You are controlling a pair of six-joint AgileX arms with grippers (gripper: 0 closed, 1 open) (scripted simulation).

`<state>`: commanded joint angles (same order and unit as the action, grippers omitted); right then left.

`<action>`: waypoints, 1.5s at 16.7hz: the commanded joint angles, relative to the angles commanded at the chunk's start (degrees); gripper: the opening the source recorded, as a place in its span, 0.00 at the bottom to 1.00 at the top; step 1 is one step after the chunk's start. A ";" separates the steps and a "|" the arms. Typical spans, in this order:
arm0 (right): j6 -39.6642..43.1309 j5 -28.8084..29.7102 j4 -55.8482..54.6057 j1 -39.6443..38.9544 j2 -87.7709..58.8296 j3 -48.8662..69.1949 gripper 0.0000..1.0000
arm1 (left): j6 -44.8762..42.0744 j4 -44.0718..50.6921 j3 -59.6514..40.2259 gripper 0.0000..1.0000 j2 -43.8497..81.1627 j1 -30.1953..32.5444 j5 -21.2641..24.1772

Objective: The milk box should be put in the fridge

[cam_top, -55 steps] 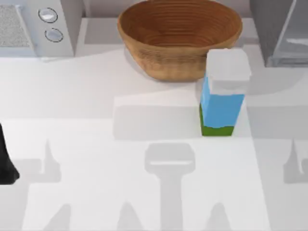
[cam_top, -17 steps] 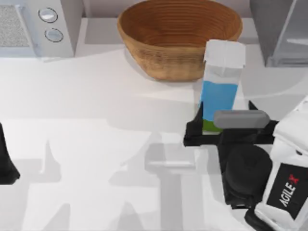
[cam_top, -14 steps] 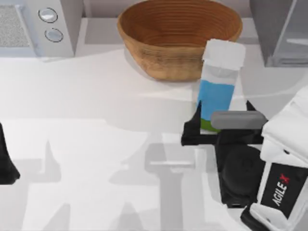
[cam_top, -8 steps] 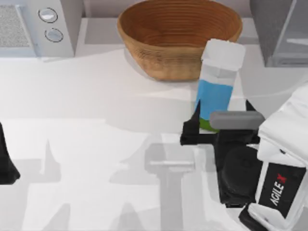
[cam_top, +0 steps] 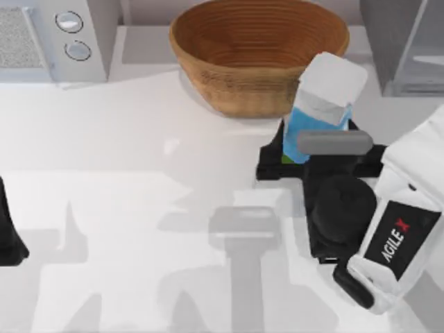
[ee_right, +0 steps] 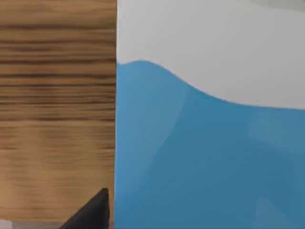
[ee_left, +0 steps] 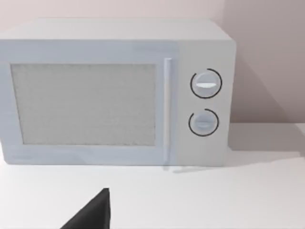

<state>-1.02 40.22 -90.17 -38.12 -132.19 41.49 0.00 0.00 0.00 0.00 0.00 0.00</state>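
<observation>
The milk box (cam_top: 325, 104), white-topped with a sky-blue body, is on the table and leans a little to the right, just in front of the basket's right side. My right gripper (cam_top: 316, 154) is open around its lower part, one black finger on each side. The carton's blue face (ee_right: 209, 152) is very close in the right wrist view. The fridge (cam_top: 406, 41), a dark-grey cabinet with a glassy door panel, stands at the back right corner. My left gripper (cam_top: 7, 236) is parked at the table's left edge.
A brown woven basket (cam_top: 257, 48) sits at the back centre, close beside the carton, and its wall (ee_right: 57, 109) is near in the right wrist view. A light-grey microwave (cam_top: 48, 35) with two knobs stands at the back left and faces the left wrist camera (ee_left: 114, 95).
My right arm came in from the right and its open fingers came around the carton's base. It then pushed the carton toward the back, and the carton now tilts.
</observation>
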 joint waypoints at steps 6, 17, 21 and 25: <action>0.01 -0.54 0.61 0.54 -0.17 0.67 0.85 | 0.00 0.00 0.00 1.00 0.00 0.00 0.00; 0.01 -0.54 0.61 0.54 -0.17 0.67 0.02 | 0.00 0.00 0.00 1.00 0.00 0.00 0.00; 0.01 -0.54 0.61 0.54 -0.17 0.67 0.00 | 0.00 0.00 0.00 1.00 0.00 0.00 0.00; 0.01 -0.54 0.61 0.54 -0.17 0.67 0.00 | 0.00 0.00 0.00 1.00 0.00 0.00 0.00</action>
<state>-1.01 39.68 -89.56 -37.58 -132.36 42.17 0.00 0.00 0.00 0.00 0.00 0.00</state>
